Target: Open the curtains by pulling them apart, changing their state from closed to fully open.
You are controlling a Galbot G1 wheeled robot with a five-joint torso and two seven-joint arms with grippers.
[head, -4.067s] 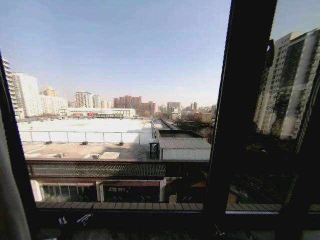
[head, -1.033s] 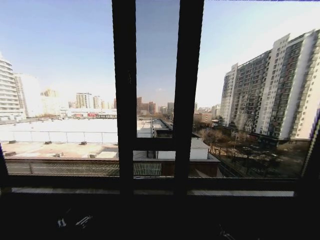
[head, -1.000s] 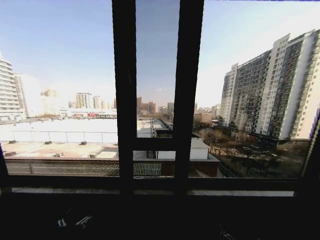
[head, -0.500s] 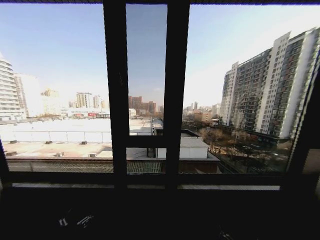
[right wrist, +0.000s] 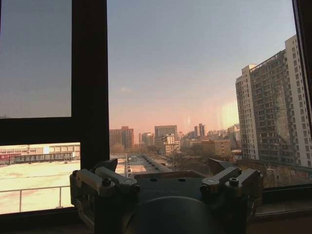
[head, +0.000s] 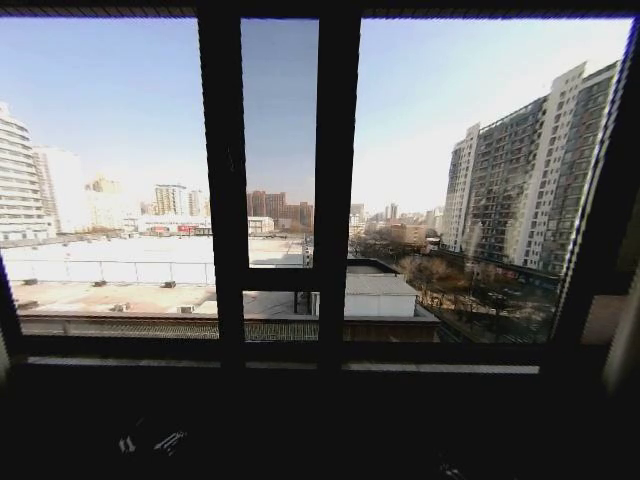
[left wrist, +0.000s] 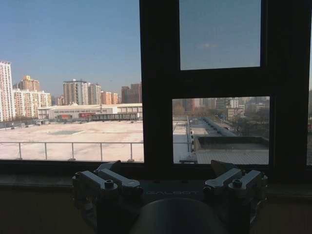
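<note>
At your far left in the head view, a thin pale sliver at the frame's edge may be curtain, but you cannot tell for sure. The window (head: 120,150) runs nearly the whole width, its glass uncovered, with a flat pale roof (head: 120,255) and distant blocks outside. Two dark upright bars (head: 222,180) stand side by side at the middle, joined by a short crossbar. Below the glass runs the sill (head: 300,367), and under it everything is in deep shadow; you can make out only a few small pale marks there, nothing more. The left gripper (left wrist: 166,170) sits low before the sill facing the glass, its fingers (left wrist: 113,181) spread wide and grasping nothing. The right gripper (right wrist: 163,168) is posed the same way further along the window, fingers (right wrist: 114,179) parted and empty, looking out at a tall tower block (right wrist: 273,107). At your far right in the head view, the curtain (head: 627,330) is bunched into a narrow beige strip beside the frame, cut off by the picture's edge.
</note>
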